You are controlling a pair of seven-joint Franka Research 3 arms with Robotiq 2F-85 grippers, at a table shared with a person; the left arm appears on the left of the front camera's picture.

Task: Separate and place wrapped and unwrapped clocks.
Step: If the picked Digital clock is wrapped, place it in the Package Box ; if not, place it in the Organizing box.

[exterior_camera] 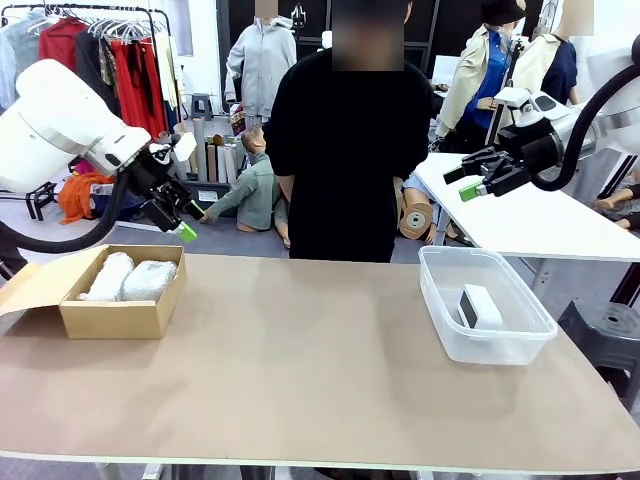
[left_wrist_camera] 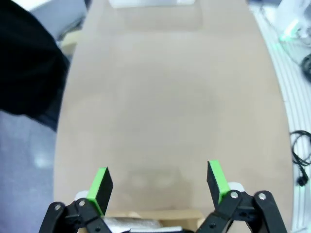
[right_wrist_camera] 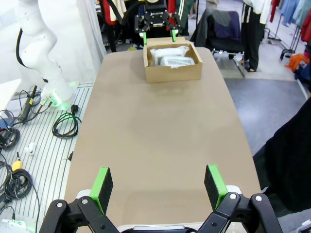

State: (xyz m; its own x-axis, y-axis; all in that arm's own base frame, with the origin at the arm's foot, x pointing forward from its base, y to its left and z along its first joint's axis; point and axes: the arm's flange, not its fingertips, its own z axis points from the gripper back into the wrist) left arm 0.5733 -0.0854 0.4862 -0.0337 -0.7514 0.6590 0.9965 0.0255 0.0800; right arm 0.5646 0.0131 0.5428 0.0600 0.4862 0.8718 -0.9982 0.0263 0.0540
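The bare tabletop (exterior_camera: 300,370) is lying nearest the front camera, its near edge running across the bottom. I am holding my left gripper (exterior_camera: 178,222) at the table's left end, high above the cardboard box (exterior_camera: 125,318), with its jaws spread wide and pinching nothing. In my left wrist view, the green pads (left_wrist_camera: 100,187) are standing well apart over the brown surface. My right gripper (exterior_camera: 474,183) is hovering high beyond the far right corner, above the clear plastic tub (exterior_camera: 500,345), its jaws likewise spread and empty.

Two wrapped clocks are lying side by side in the box at the left edge. The long wrapped clock (exterior_camera: 108,276) is running its long axis from the near side toward the far side. The squat wrapped clock (exterior_camera: 149,280) is sitting just beside it on the right, touching or nearly so. One unwrapped clock (exterior_camera: 481,306), a smooth white block, is resting in the tub near the right edge; it seems to be pointing lengthwise from near to far, though the tub wall is clouding it.

A person (exterior_camera: 345,140) in black is standing at the far edge.
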